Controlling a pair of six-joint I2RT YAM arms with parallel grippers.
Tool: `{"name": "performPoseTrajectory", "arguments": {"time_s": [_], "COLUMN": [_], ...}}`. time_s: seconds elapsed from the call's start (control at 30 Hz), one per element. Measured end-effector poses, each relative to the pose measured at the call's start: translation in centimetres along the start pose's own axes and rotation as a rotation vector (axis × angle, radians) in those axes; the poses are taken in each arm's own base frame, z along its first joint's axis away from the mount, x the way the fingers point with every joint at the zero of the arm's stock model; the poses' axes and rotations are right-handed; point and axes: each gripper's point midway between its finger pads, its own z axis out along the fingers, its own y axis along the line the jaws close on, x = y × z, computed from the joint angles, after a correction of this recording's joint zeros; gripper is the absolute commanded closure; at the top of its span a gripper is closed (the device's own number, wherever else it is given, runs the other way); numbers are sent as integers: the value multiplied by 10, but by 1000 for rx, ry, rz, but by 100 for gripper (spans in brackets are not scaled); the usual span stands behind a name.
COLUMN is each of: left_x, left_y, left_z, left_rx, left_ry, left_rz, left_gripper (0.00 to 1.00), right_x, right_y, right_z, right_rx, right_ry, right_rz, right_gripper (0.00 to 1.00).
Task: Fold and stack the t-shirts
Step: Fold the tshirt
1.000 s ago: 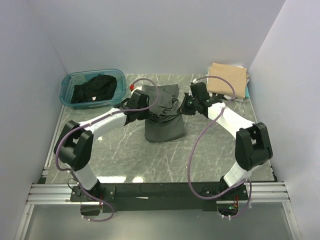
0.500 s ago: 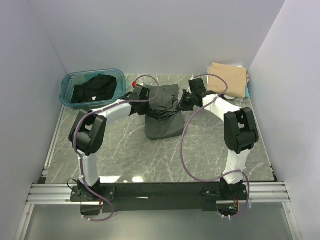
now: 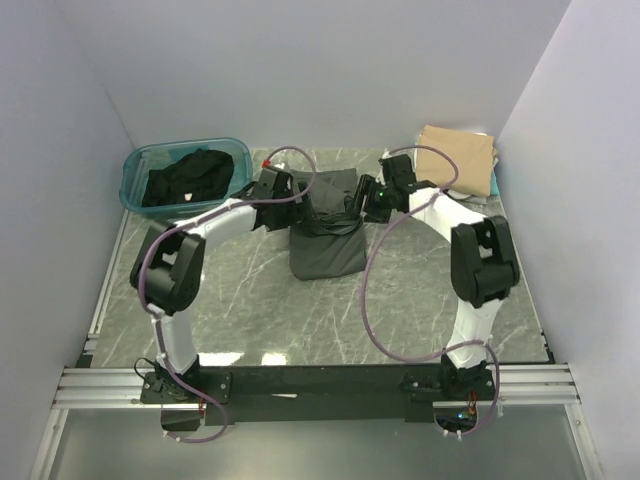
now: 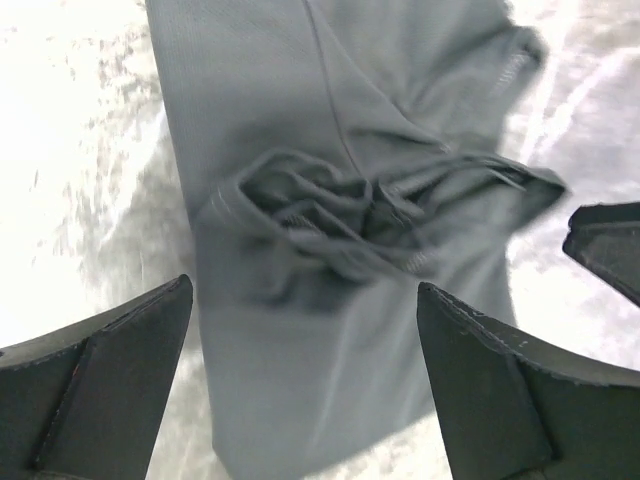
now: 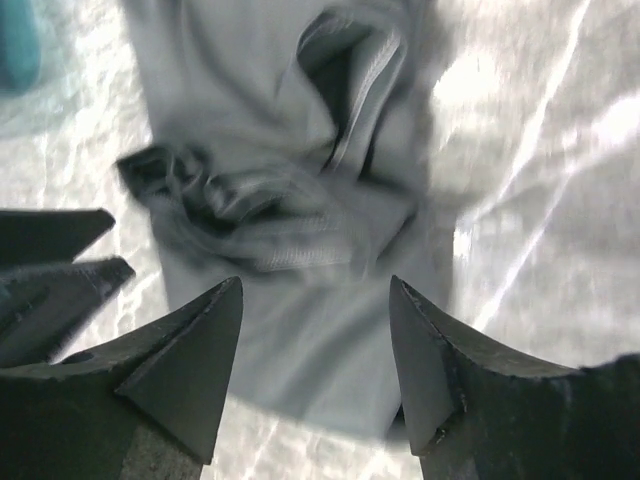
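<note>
The grey shirt (image 3: 326,255) lies mid-surface (image 3: 250,300), its cloth bunched in a rumpled ridge across the middle. The left jaws stand wide over its left side and the right jaws are parted over its right, both empty. A folded tan shirt (image 3: 455,155) lies at the far right corner, and a black shirt (image 3: 190,178) sits in the tub (image 3: 133,170).

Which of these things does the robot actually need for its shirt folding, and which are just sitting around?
Part of the job:
- charcoal-grey t-shirt, crumpled in the middle
- black t-shirt, heaped at the back left
- tan t-shirt, folded at the back right

Just lying about:
- teal plastic tub, merely holding the black t-shirt
- marble-patterned table
</note>
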Motion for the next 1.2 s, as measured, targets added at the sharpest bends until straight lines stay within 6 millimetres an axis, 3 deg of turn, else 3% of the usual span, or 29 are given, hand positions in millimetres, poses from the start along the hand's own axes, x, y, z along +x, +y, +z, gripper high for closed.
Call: {"name": "performPoseTrajectory", "arguments": {"time_s": [0.17, 0.3, 0.4, 0.53, 0.67, 0.77, 0.93, 1.2], "left_x": [6, 22, 43, 76, 100, 108, 108, 111], "left_y": [-2, 0, 5, 23, 43, 49, 49, 51], "left_z": [-40, -72, -89, -102, -115, -127, -140, -142], "left_rx": [43, 79, 95, 79, 55, 60, 78, 77], "left_ry": [-36, -60, -55, -22, -6, -15, -44, -42], "left_rz": [-10, -26, -34, -56, -85, -104, -120, -126], "left_gripper": [0, 1, 1, 1, 1, 1, 1, 1], "right_x": [16, 37, 62, 95, 110, 95, 43, -30], "right_y": [8, 19, 28, 39, 42, 46, 65, 104], "right_z": [-43, -63, -56, -33, -2, 28, 69, 76], "right_rx": [-34, -81, -100, -114, -101, -81, -59, -86], "right_ry": [-41, -59, -12, 76, 145, 143, 56, -81], "right_rz": [-16, -50, -82, -120, -128, -128, -151, -182], "right_gripper": [31, 31, 30, 30, 30, 30, 30, 30]}}
